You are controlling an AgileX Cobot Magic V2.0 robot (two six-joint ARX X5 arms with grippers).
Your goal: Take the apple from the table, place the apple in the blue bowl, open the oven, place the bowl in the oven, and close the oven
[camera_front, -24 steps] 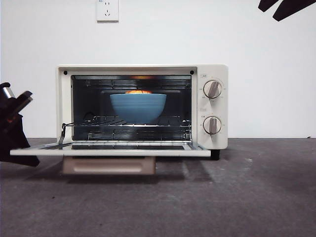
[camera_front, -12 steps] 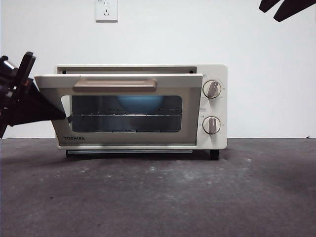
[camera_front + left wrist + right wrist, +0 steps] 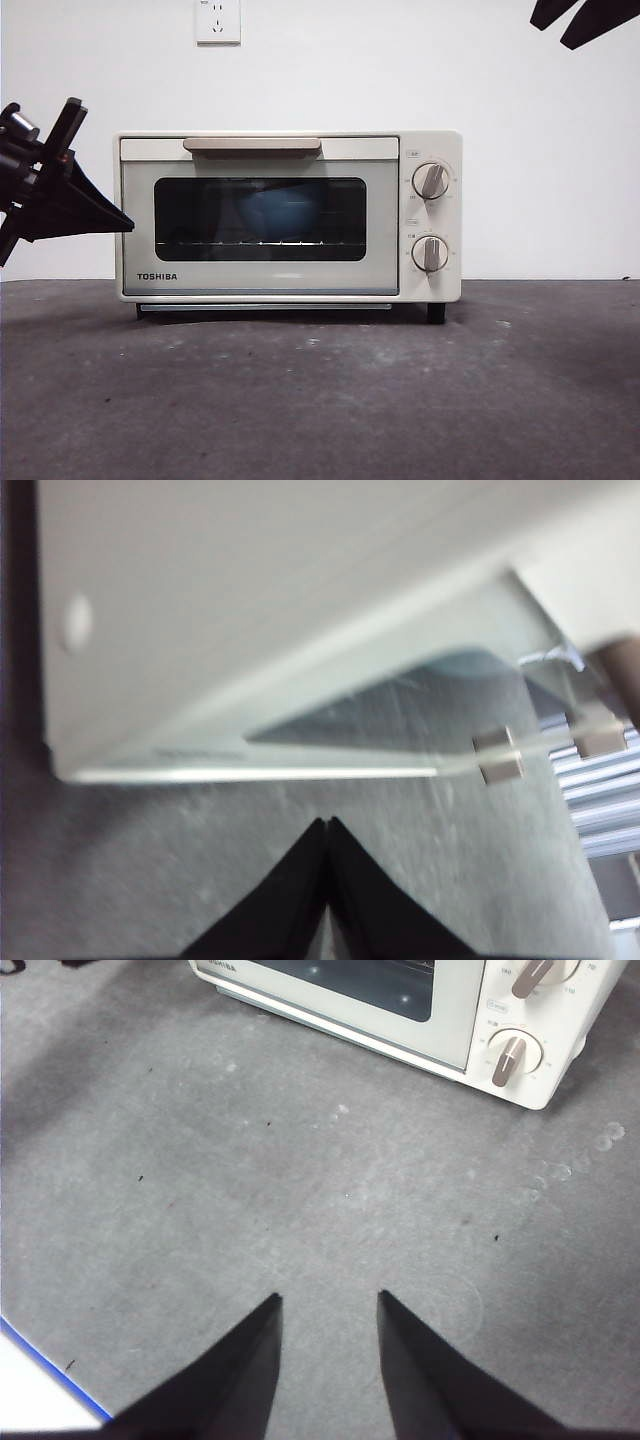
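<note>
The counter [image 3: 320, 400], dark grey and mottled, is seen to carry the oven [image 3: 288, 216], which stands against the white wall with its door up flush against the frame and its bar handle [image 3: 252, 146] along the top of the door. Through the dark glass window of the oven the blue bowl [image 3: 278, 212] is made out dimly on the rack; the apple cannot be told apart behind the glass. The left hand [image 3: 327, 825] is found just beside the oven's left edge, at the height of the door, with its two black jaws pressed together on nothing; in its wrist view the oven's side and the front of its door are shown close in front of it, blurred. The right hand [image 3: 330, 1305] is held well apart from the oven, above bare counter in front of it, with its jaws spread and nothing between them. The closing step is judged to be all but done. For it to be finished well, the door should be checked as fully seated along its top edge, any last push should be given squarely and lightly so that the oven is not shoved backward, and the left hand should be drawn away sideways from the oven without catching the door.
</note>
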